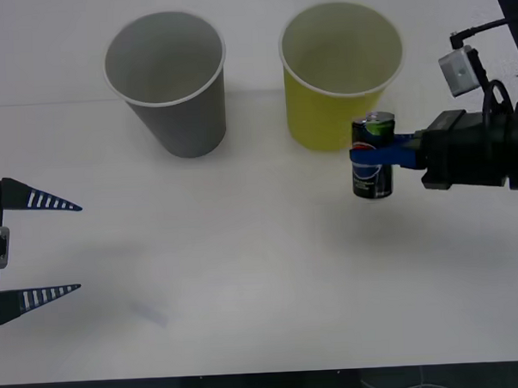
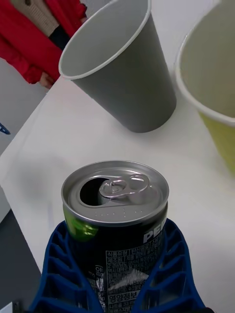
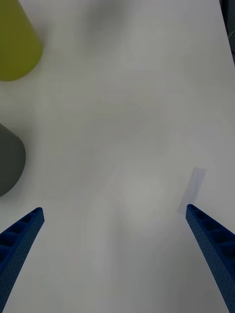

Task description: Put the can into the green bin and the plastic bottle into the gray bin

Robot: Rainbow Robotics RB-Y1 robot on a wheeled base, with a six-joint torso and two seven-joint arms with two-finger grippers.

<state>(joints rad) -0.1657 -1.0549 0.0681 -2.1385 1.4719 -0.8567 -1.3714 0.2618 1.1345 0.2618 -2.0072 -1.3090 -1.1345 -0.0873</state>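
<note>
The can (image 1: 373, 159), dark with a silver pull-tab top (image 2: 115, 190), hangs above the table in my right gripper (image 1: 371, 151), whose blue fingers (image 2: 58, 266) are shut on its sides. It is just in front of the green bin (image 1: 340, 74), a yellow-green cup (image 2: 213, 73) standing upright. To the left of that stands the gray bin (image 1: 170, 82), also upright (image 2: 120, 63). My left gripper (image 1: 51, 248) waits open at the table's left, with nothing between its fingers (image 3: 19, 239). The plastic bottle is out of view.
The white table (image 1: 246, 280) is bare in the middle and front. A small pale strip of tape (image 3: 192, 190) lies flat on it near the left gripper. A person in a red sleeve (image 2: 29, 39) stands beyond the table's left edge.
</note>
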